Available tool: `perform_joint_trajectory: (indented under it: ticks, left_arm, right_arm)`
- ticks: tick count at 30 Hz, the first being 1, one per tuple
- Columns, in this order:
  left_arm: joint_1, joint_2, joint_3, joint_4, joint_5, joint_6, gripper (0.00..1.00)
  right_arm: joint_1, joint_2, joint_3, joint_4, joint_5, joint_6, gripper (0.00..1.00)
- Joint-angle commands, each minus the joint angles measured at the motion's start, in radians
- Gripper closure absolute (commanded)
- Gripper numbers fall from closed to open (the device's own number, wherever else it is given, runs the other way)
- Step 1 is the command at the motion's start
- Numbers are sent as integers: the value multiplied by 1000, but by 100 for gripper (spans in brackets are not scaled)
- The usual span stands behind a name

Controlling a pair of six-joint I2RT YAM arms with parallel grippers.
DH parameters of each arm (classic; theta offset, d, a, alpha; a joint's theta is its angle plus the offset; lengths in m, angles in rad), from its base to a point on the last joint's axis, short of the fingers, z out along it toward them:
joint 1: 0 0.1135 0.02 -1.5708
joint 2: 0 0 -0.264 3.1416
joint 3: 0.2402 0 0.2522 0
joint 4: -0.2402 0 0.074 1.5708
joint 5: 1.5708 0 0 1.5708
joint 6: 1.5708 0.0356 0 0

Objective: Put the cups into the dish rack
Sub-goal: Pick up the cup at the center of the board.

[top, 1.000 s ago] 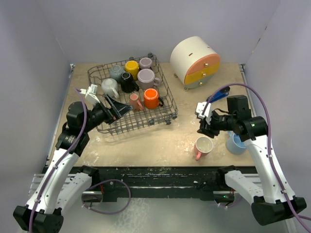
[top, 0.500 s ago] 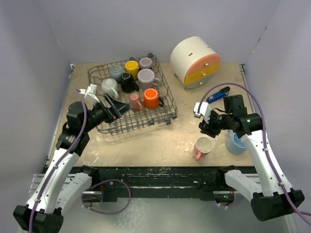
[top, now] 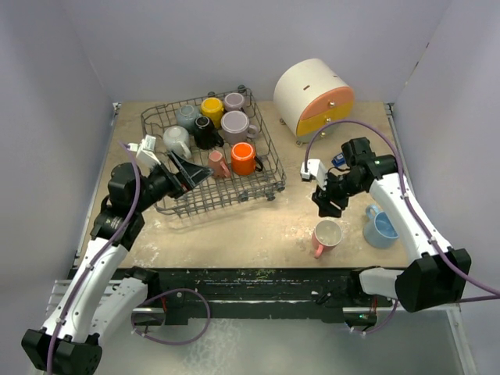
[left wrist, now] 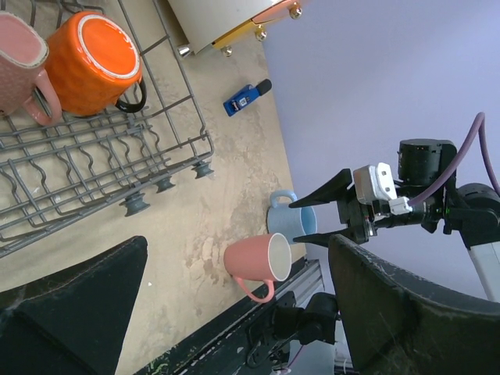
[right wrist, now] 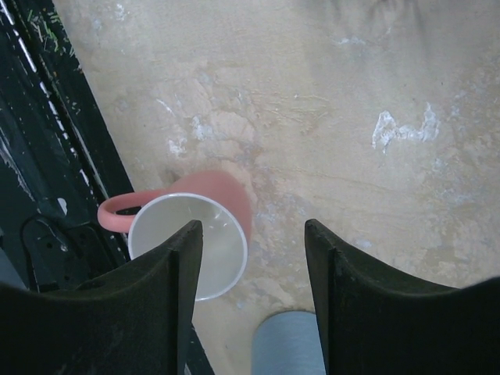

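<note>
Right gripper [right wrist: 251, 234] jaws stand partly apart and empty. The pink mug [right wrist: 223, 223] is below, off toward one finger, so a straight descent could hit its rim and tip it. Blue mug [top: 380, 229] sits nearby. Left gripper [top: 195, 176] is wide and empty by the rack [top: 234, 191].

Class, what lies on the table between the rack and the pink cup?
Nothing: that stretch of table is bare, just stained, between the rack and the pink cup. The left wrist view shows it best.
</note>
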Motion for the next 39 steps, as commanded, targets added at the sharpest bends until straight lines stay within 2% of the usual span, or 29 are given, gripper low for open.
perform_joint_trajectory:
  ticks: [1,7,19,24,29,32,36,39]
  left_arm:
    - [2,-25,7,12,-15,18,0]
    - [3,-16,-13,33,-17,5,0]
    - [3,-10,-25,50,-16,-10,0]
    - [2,-20,-23,38,-22,-9,0]
    - [3,-28,-26,35,-26,-12,0]
    - [3,-24,-26,40,-23,-14,0]
    - [2,-17,-19,47,-20,-17,0]
    - [2,-18,-11,44,-18,-19,0]
  right_arm:
    - [-4,-19,-4,-61,24,-47,42]
    - [-4,-37,-62,-27,119,-23,42]
    - [-4,-37,-231,195,259,113,46]
    - [-4,-55,-277,261,254,157,59]
    - [-4,-77,-289,259,245,176,75]
    - [-4,-77,-293,276,247,192,89]
    - [-5,-76,-287,281,226,204,100]
    - [-4,-75,-274,265,196,211,100]
